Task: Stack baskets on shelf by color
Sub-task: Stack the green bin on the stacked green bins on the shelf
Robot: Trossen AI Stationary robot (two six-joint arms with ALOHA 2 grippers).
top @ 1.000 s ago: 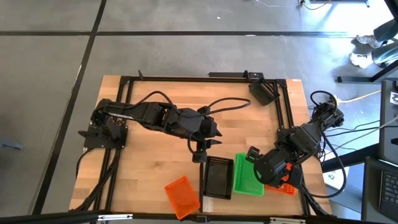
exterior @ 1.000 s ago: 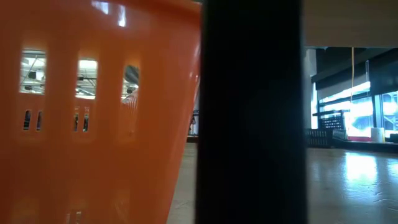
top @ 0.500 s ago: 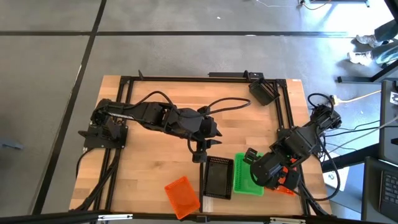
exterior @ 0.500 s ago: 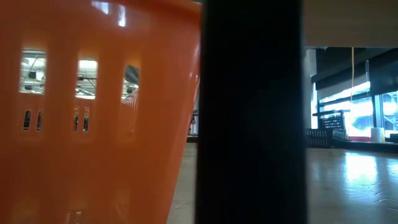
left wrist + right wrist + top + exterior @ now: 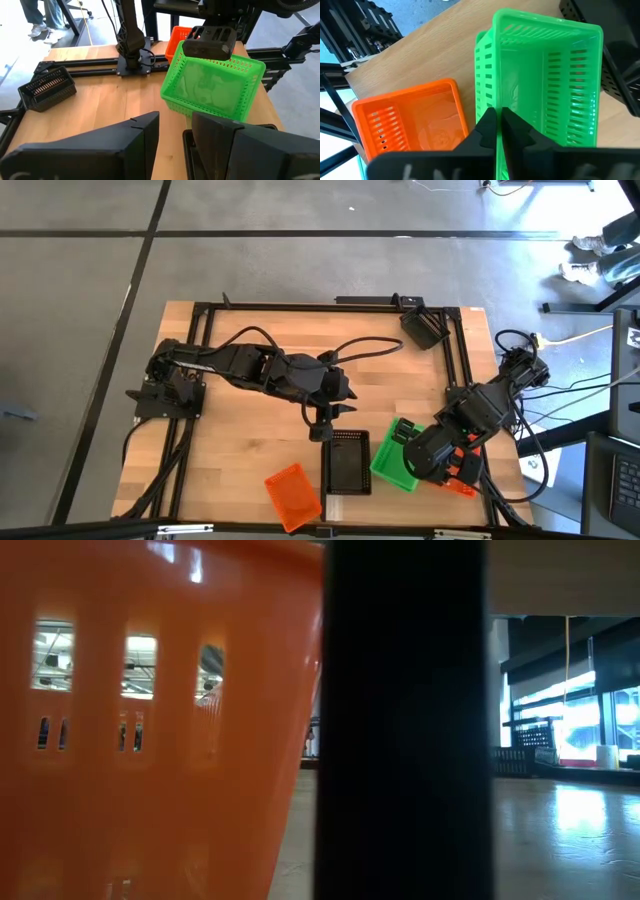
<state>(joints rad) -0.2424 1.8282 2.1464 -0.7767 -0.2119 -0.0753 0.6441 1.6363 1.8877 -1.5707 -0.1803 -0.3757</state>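
High view, right gripper (image 5: pixel 405 442): we've got it near the front right of the table (image 5: pixel 250 340), clamped shut on the rim of the green basket (image 5: pixel 392 463), which sits tilted just right of the black basket (image 5: pixel 347 463).
High view, left gripper (image 5: pixel 322 428): parked mid-table, hanging right above the far end of the black basket, nothing in it.
High view, other baskets: 1 orange basket (image 5: pixel 293 491) lies skewed at the front edge, just left of the black one; another orange one (image 5: pixel 462 478) peeks out under the right arm; a 2nd black basket (image 5: pixel 424 328) sits at the far right corner.
Low view: we only get an orange basket wall (image 5: pixel 150 720) up close and a dark post (image 5: pixel 405 720).
Left wrist view: left fingers (image 5: pixel 135 140) part open, empty; the green basket (image 5: pixel 215 87) hangs tilted off the wood, pinched at its far rim by the other arm.
Right wrist view: right fingers (image 5: pixel 487 127) pressed together on the green basket's (image 5: pixel 540 80) near wall; an orange basket (image 5: pixel 412 120) sits right beside it.
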